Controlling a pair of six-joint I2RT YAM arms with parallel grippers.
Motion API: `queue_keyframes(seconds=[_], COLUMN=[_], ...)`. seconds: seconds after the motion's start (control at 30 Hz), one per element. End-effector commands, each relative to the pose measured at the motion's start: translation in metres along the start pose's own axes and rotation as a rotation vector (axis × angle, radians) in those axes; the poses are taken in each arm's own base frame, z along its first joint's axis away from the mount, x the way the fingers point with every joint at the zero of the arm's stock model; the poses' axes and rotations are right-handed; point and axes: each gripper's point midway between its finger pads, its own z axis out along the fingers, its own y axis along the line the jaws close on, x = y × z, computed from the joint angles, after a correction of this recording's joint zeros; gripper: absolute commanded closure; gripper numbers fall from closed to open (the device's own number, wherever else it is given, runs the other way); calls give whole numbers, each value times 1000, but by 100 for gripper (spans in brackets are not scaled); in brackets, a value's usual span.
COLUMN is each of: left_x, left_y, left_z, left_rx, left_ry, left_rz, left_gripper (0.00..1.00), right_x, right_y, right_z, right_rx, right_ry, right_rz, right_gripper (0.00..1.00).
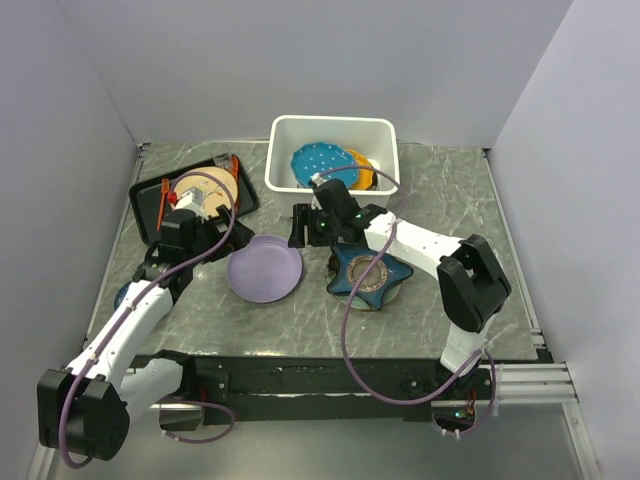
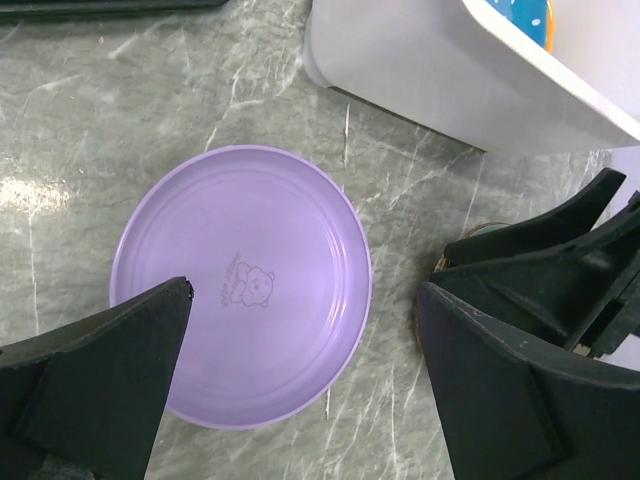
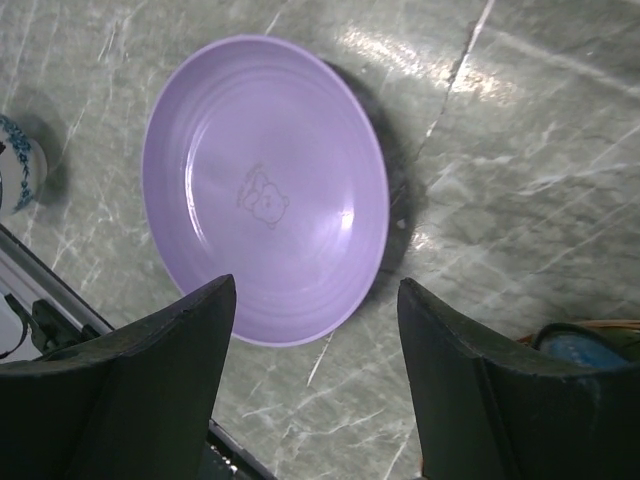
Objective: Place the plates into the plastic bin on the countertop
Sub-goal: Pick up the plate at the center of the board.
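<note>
A lilac plate with a bear print lies flat on the grey marble countertop. It also shows in the left wrist view and the right wrist view. The white plastic bin stands at the back and holds a blue dotted plate and an orange plate. A navy star-shaped plate lies right of the lilac one. My left gripper is open and empty, above the lilac plate's left side. My right gripper is open and empty, above its right edge.
A black tray with a beige plate sits at the back left. A small blue bowl stands near the left arm. The bin's wall is close behind the lilac plate. Grey walls enclose the countertop.
</note>
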Motion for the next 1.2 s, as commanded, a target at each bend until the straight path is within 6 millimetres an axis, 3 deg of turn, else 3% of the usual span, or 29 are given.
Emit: queue_keyframes(seconds=[0.0, 0.4, 0.83, 0.97, 1.17], left_x=[-7, -8, -1, -1, 0], left_y=[0, -20, -31, -33, -32], left_z=[1, 10, 24, 24, 22], left_rx=[-7, 84, 146, 159, 158], left_ry=[-15, 30, 103, 101, 98], left_rz=[1, 6, 22, 21, 19], left_gripper=[1, 1, 1, 1, 1], right_x=[0, 46, 76, 84, 92], right_y=[8, -6, -13, -17, -19], right_z=[9, 30, 46, 57, 65], right_rx=[-3, 29, 59, 72, 81], right_ry=[-20, 61, 92, 96, 114], right_rz=[-10, 18, 41, 55, 57], right_gripper=[29, 38, 44, 55, 62])
